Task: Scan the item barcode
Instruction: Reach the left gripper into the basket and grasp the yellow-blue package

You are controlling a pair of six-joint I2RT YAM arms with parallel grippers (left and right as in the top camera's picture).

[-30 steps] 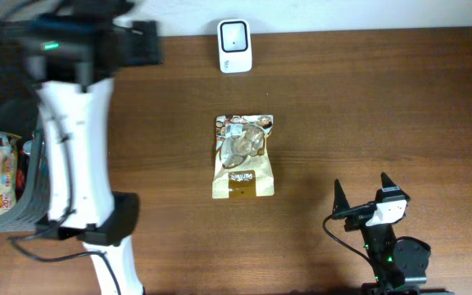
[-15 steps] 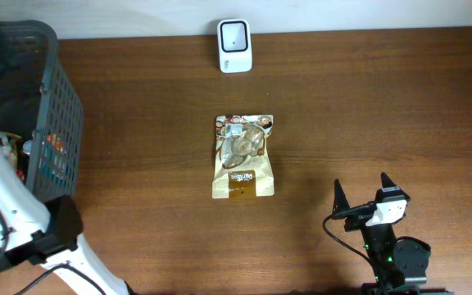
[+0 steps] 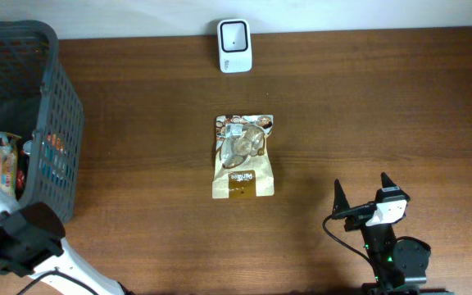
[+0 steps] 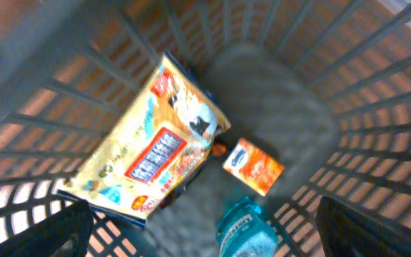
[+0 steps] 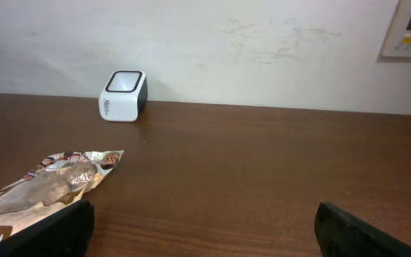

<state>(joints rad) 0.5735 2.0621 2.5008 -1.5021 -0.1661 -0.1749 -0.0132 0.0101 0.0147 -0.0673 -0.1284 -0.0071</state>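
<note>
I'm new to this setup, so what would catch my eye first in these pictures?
A brown snack bag lies flat in the middle of the wooden table. A small white scanner stands at the far edge. At the left edge a dark basket holds a yellow packet, an orange box and a blue bottle.

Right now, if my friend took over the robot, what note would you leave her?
Left pincer: open, empty, looking down into the grey basket, which holds a yellow snack bag, a small orange box and a blue bottle.
Right pincer: open, empty, at the table's near right.
Snack pouch lies flat mid-table; white scanner stands at the far edge.
Done: nothing is at the scanner. Left: pick an item, show its barcode to the scanner.
</note>
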